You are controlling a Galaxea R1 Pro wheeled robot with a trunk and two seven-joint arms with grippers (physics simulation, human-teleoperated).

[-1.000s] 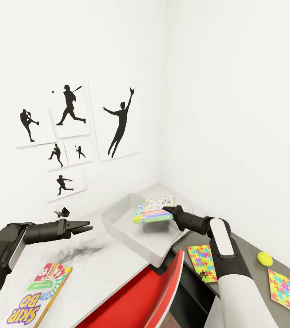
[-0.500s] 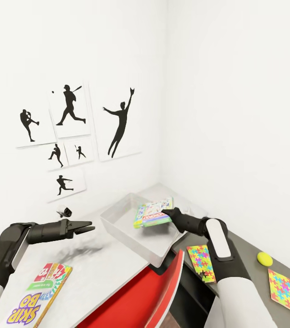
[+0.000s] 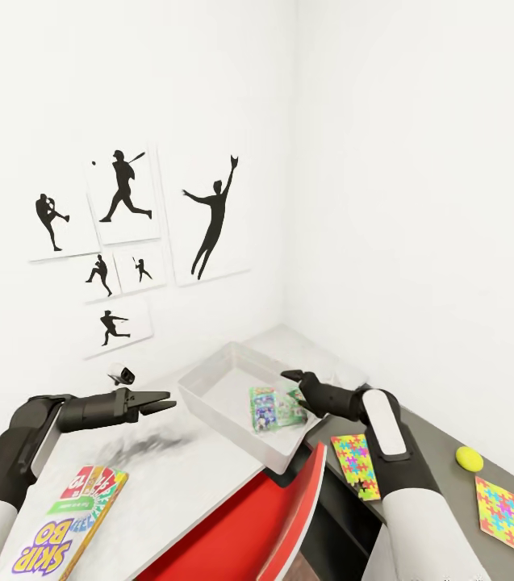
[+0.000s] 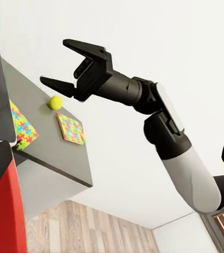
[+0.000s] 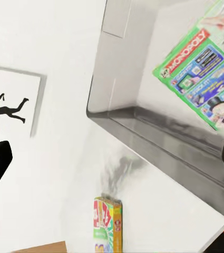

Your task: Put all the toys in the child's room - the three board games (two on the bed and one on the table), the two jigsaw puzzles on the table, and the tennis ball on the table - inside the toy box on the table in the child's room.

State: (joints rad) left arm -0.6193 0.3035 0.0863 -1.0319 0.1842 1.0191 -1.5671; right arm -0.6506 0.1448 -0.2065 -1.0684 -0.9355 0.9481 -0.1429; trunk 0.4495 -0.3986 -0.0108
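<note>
The light grey toy box (image 3: 223, 392) sits in the corner below the wall pictures. A green Monopoly board game (image 3: 276, 407) lies inside it, tilted against the near wall, and shows in the right wrist view as the same board game (image 5: 204, 74). My right gripper (image 3: 293, 385) hangs open just above it, holding nothing, and appears as the open right gripper (image 4: 55, 61) in the left wrist view. My left gripper (image 3: 158, 401) is open over the pale surface left of the box. A Skip-Bo board game (image 3: 71, 520) lies nearer. Two jigsaw puzzles (image 3: 356, 464) (image 3: 513, 516) and the tennis ball (image 3: 469, 458) rest on the dark table.
A red chair (image 3: 257, 524) stands tucked between the pale surface and the dark grey table (image 3: 442, 440). White walls close the corner behind the toy box, with black sports silhouette pictures (image 3: 127, 234) on the left wall. Wood floor (image 4: 101, 232) shows below the table.
My right gripper has opened and let go of the Monopoly box, which has dropped into the toy box. The left gripper has drifted slightly toward the box.
</note>
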